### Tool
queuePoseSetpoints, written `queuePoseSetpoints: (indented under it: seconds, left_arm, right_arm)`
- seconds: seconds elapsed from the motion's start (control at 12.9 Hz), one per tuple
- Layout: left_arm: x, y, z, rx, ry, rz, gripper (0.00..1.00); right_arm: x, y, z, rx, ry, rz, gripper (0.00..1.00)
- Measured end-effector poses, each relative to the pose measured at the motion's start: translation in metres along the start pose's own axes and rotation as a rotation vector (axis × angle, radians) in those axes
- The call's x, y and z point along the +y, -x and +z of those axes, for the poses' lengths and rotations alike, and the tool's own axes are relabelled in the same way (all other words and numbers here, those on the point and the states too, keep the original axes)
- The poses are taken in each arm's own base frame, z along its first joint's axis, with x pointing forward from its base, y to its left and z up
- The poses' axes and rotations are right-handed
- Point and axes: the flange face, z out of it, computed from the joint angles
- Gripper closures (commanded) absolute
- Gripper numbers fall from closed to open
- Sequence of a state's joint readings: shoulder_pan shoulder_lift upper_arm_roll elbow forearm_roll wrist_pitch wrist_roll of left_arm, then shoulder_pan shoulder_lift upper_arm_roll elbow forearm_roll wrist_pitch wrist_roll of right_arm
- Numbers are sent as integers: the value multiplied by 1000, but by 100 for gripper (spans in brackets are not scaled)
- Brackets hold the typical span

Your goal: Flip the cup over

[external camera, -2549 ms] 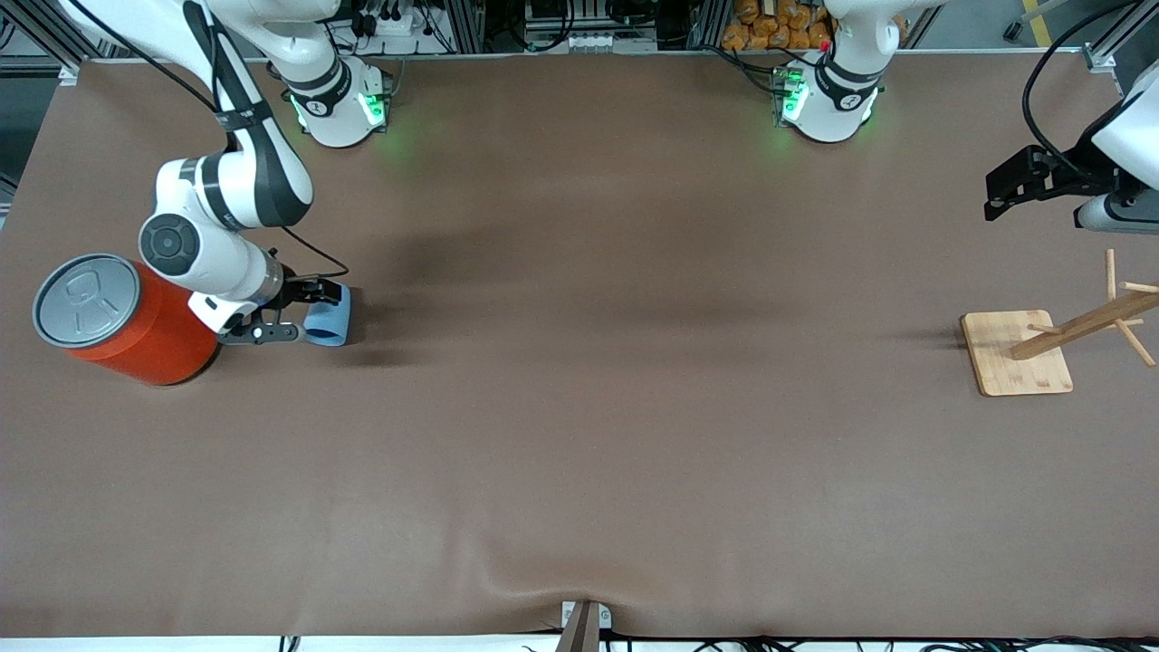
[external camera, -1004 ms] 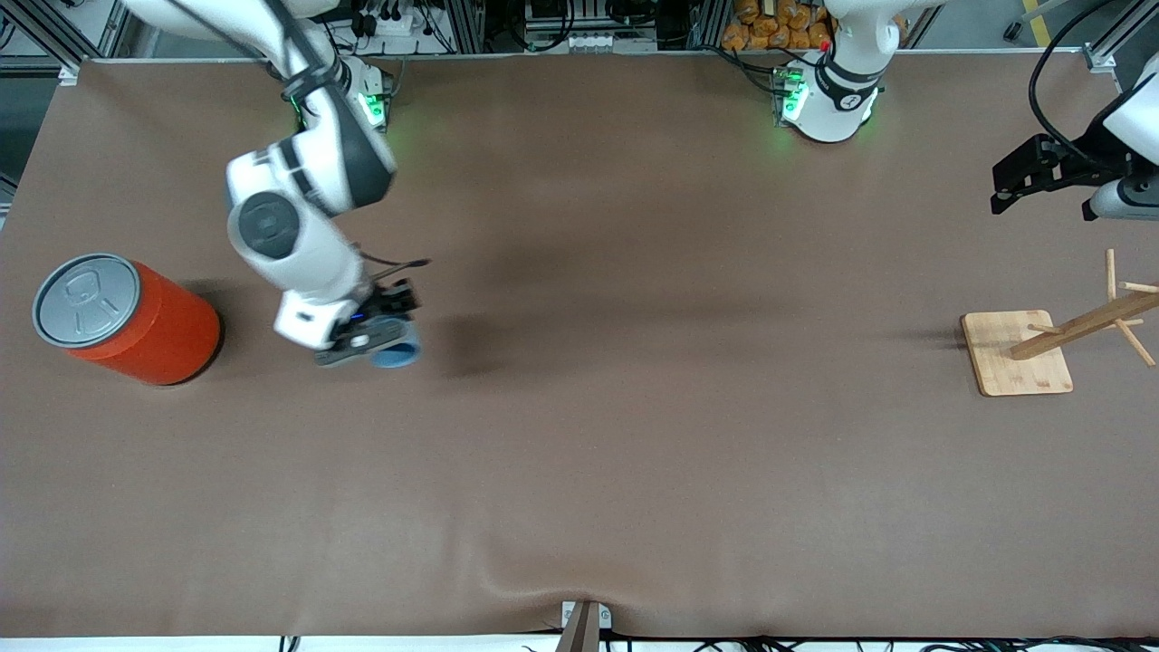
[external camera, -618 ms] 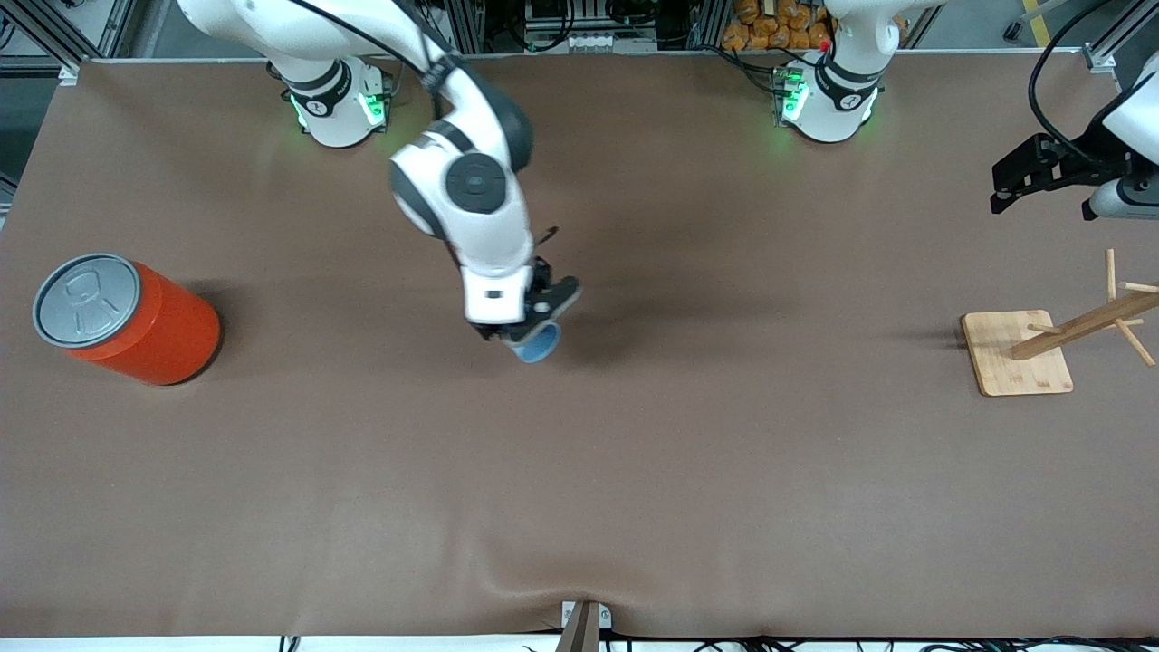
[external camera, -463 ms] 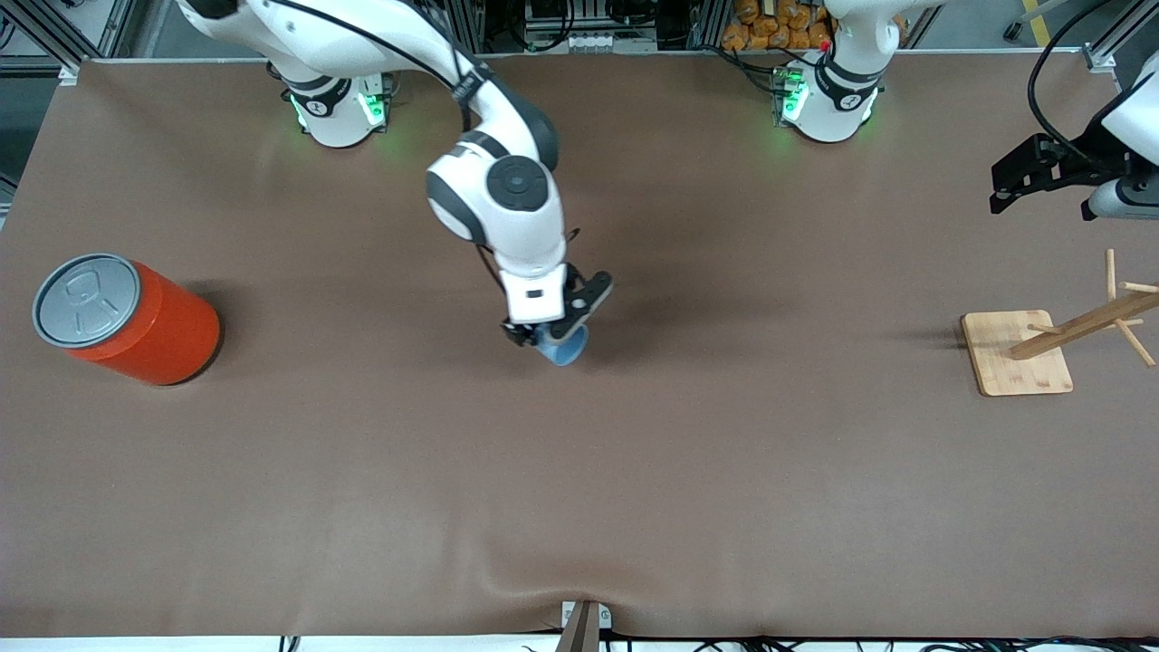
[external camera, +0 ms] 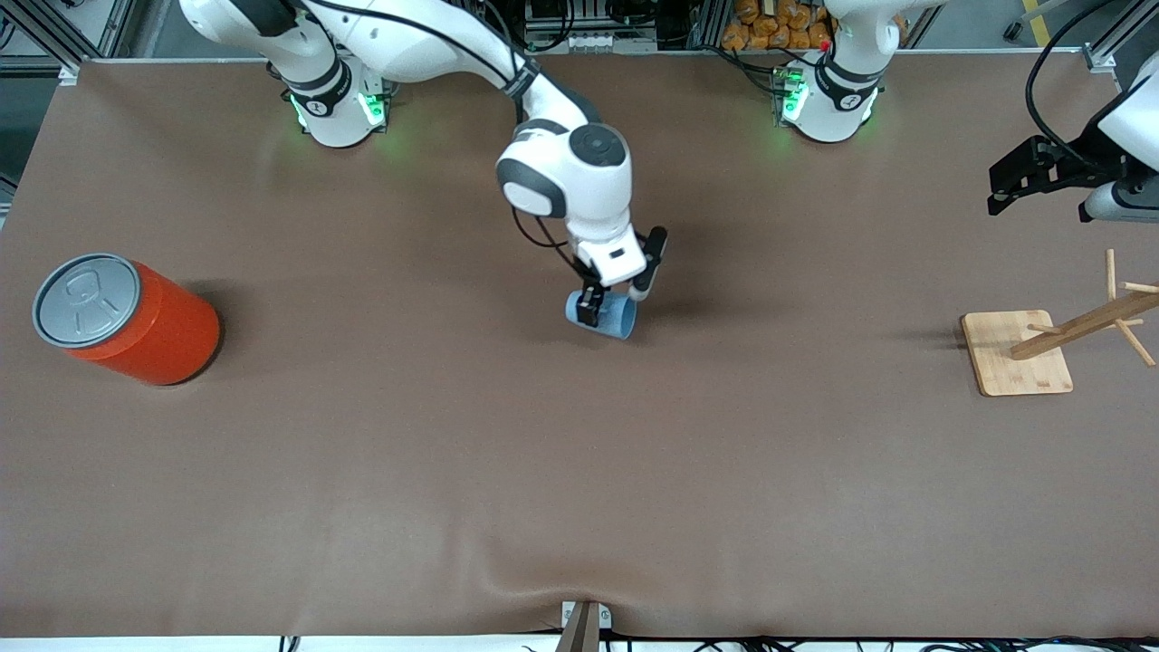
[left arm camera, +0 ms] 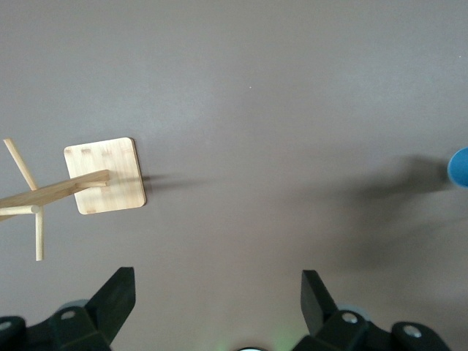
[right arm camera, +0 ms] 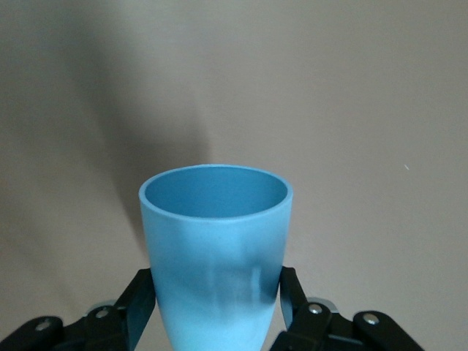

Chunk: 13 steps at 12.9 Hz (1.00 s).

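Cup point(external camera: 604, 316): small light-blue matte tumbler, no handle, wider at the rim than at the base. Held in the air over the middle of the tabletop point(external camera: 579, 471), lying roughly sideways in the grip; the right wrist view shows its open mouth pointing away from the wrist.

Right gripper point(external camera: 614, 294): jaws closed on the cup's lower body, one on each flank. Arm reaches out from its base to mid-table.

Left gripper point(external camera: 1019, 186): waiting in the air above the left arm's end of the tabletop, jaws spread apart with nothing between them.

Other items: orange can point(external camera: 127, 318) with a grey top, standing at the right arm's end of the tabletop; wooden rack point(external camera: 1050, 349), a square base with a peg-studded stem, at the left arm's end. Both well apart from the cup.

Risks, as judged: the smooth tapered wall may slide out of the jaws toward its narrow end while the wrist turns. Released while tilted, the cup would likely topple and roll. Lowered too hard, the rim could catch the soft brown covering.

Markings: cup plain. The can's grey top carries an embossed shape; no legible lettering anywhere.
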State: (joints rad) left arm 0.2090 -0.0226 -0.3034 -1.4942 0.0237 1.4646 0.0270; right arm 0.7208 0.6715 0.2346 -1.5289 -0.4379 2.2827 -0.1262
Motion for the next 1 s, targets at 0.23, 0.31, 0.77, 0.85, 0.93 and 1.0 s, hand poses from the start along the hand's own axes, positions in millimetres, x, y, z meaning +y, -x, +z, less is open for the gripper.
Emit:
queuePoseSetpoints:
  seconds: [0.23,0.31,0.77,0.85,0.93,1.0]
  left_arm:
    - [0,0,0,1,0,0,0]
    - [0,0,0,1,0,0,0]
    - [0,0,-1,3,0,0,0]
    - [0,0,-1,3,0,0,0]
    - [0,0,-1,3,0,0,0]
    - [0,0,-1,3,0,0,0]
  right_arm:
    - [-31,-9,7,-10,-1,-2,100]
    - [-41,-11,12,-19,2,14,100]
    - [-53,-7,45,-61,40,-19,100]
    - [-54,-7,46,-63,44,-26,79]
    - [-56,-7,48,-65,44,-29,1]
    - [-58,-7,49,-66,44,-30,0]
